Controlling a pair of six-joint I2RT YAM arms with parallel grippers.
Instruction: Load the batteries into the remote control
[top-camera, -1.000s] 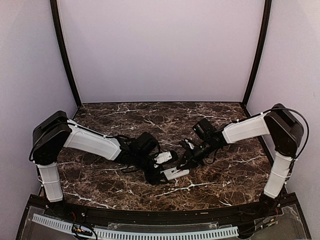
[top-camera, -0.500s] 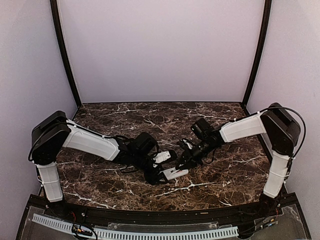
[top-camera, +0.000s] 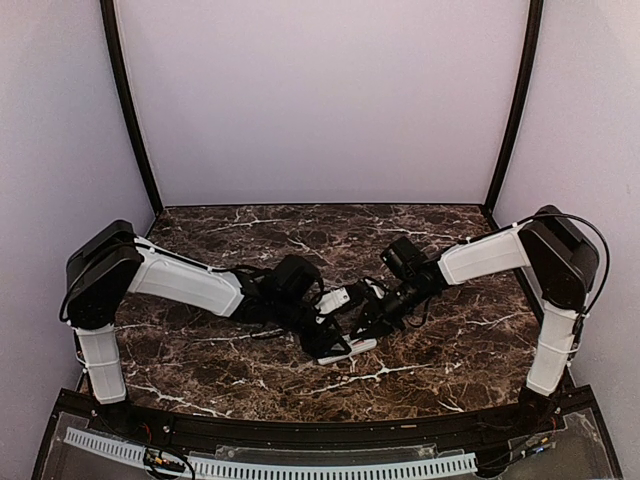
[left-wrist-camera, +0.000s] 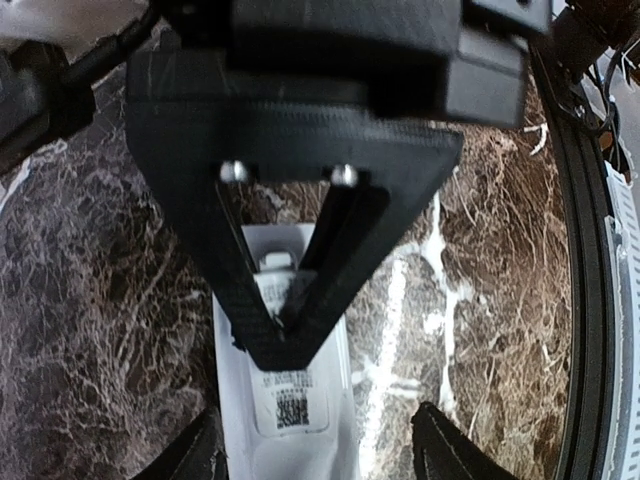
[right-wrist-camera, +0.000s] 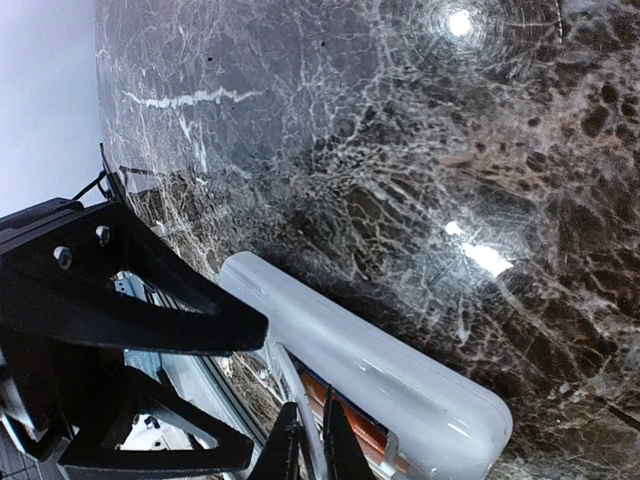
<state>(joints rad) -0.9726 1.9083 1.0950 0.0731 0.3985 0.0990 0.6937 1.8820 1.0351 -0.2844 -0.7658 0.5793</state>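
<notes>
The white remote control lies back-up on the marble table, its label showing in the left wrist view. In the right wrist view the remote shows its side and an open compartment with an orange battery inside. My right gripper is shut on a thin white rim of that compartment; it also shows in the top view and as a black wedge. My left gripper is open and straddles the remote low over the table. One of its fingers shows beside the remote.
The dark marble table is enclosed by pale purple walls on three sides. A black raised rim and a white slotted strip run along the near edge. Both arms meet near the table's middle front.
My left arm has moved right and forward, so its open gripper now covers most of the remote. My right gripper has edged slightly left and stays at the remote.
</notes>
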